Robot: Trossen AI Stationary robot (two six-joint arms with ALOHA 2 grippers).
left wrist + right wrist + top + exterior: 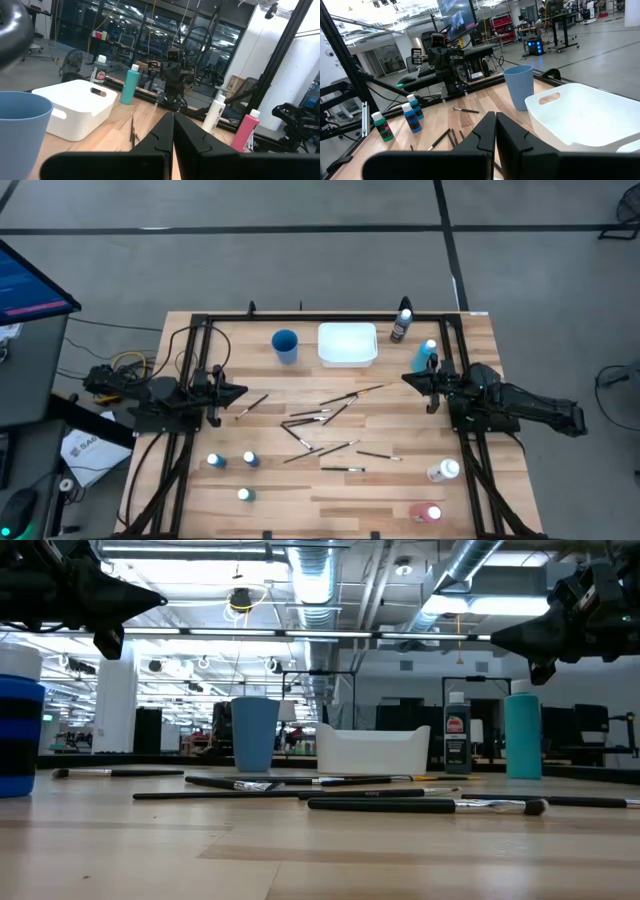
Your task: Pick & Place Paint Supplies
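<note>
Currently both arms hang above the wooden table [330, 500], holding nothing: the left gripper [243, 391] and the right gripper [405, 377] each have their fingers pressed together. Thin dark-handled paintbrushes [322, 418] lie scattered mid-table between them. White-capped paint bottles (teal one [426, 356] near the right gripper) stand around, beside the white rectangular tray [347, 344] and blue plastic cup [285, 345].

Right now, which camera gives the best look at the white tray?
The right wrist view: the white tray takes up its right side, open inside and handle slot showing. The high view shows its top outline, the left wrist view its outside, the low view one side.
</note>
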